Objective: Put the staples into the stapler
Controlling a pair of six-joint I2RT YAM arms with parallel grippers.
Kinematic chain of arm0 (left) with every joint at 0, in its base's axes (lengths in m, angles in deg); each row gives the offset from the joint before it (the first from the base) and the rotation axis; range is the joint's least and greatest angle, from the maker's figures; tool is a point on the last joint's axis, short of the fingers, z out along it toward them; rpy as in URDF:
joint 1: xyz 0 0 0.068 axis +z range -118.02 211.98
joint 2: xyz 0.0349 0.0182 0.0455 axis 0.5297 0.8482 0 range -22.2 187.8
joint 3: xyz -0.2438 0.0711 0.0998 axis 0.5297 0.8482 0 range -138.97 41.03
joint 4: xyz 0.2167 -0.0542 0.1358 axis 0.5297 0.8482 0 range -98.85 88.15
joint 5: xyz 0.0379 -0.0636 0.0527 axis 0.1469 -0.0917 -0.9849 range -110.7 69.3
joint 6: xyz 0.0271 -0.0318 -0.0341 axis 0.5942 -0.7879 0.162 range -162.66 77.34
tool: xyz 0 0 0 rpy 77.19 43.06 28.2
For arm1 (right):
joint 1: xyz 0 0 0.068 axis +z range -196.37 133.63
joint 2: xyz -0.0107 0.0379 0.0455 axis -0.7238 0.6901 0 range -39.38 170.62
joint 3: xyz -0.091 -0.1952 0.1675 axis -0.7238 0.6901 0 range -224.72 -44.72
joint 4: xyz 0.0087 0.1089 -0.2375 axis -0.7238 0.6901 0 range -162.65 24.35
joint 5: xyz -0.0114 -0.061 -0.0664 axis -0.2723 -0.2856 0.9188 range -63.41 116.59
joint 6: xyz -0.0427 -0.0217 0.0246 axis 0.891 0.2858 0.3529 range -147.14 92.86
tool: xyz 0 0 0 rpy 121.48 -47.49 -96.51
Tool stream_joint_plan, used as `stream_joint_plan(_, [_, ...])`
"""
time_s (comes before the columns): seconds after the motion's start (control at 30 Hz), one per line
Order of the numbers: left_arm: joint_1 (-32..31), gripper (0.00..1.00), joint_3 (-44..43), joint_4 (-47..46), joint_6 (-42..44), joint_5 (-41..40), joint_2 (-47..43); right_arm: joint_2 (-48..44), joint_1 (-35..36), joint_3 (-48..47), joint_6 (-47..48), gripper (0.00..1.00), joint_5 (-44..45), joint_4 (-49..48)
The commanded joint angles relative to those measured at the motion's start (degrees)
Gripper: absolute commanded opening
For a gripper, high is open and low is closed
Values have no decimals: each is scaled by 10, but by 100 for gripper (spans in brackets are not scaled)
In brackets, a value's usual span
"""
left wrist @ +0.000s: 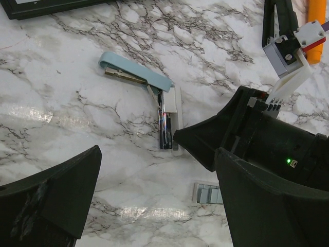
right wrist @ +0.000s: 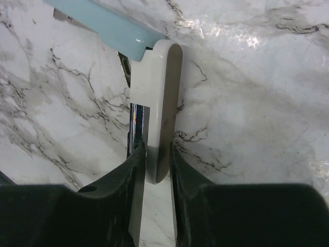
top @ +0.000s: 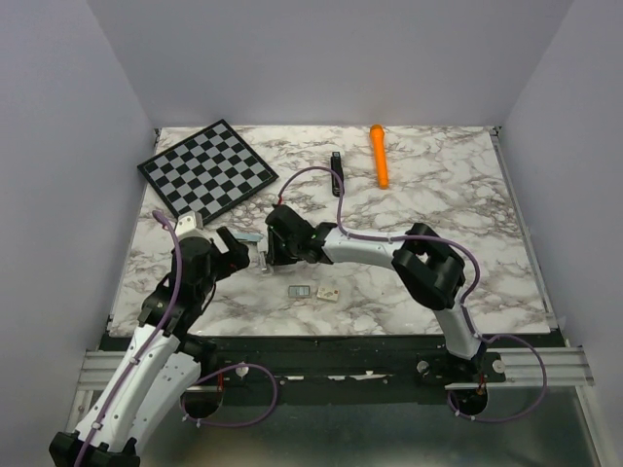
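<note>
The right gripper pinches the white base of the opened stapler. The left gripper hovers wide open and empty, with the staples at the stapler's five o'clock.

We see the stapler's near end between the right gripper's fingers, and its blue top runs off the upper edge.

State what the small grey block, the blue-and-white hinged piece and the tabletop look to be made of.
The grey block: likely metal, dull silvery, ribbed into strips. The blue-and-white hinged piece: seemingly glossy plastic shells with highlights, around a mirror-bright metal channel. The tabletop: marble-patterned and glossy with glare; whether it is real stone or laminate cannot be told.
</note>
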Motion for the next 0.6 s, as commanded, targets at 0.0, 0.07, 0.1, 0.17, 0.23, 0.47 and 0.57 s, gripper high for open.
stream_joint_plan(0.0, [-4,99,-19,4,13,-14,1,18,2,-2,-11,29,32,9])
stream_joint_plan(0.07, [-4,99,-17,2,11,-13,2,16,0,5,-23,24,27,7])
stream_joint_plan(0.1, [-4,99,-17,2,12,-12,2,14,-4,10,-30,22,23,5])
stream_joint_plan(0.17, [-3,99,-16,1,7,-12,4,9,-12,34,-51,11,-3,-13])
stream_joint_plan(0.23, [-4,99,-15,-4,5,-10,6,-6,-22,69,-61,3,-23,-46])
stream_joint_plan(0.47, [-4,99,-8,-45,-6,13,46,-28,-42,135,-90,1,-96,-140])
stream_joint_plan(0.57, [-3,99,-6,-70,-9,19,82,-28,-53,163,-111,1,-133,-195])
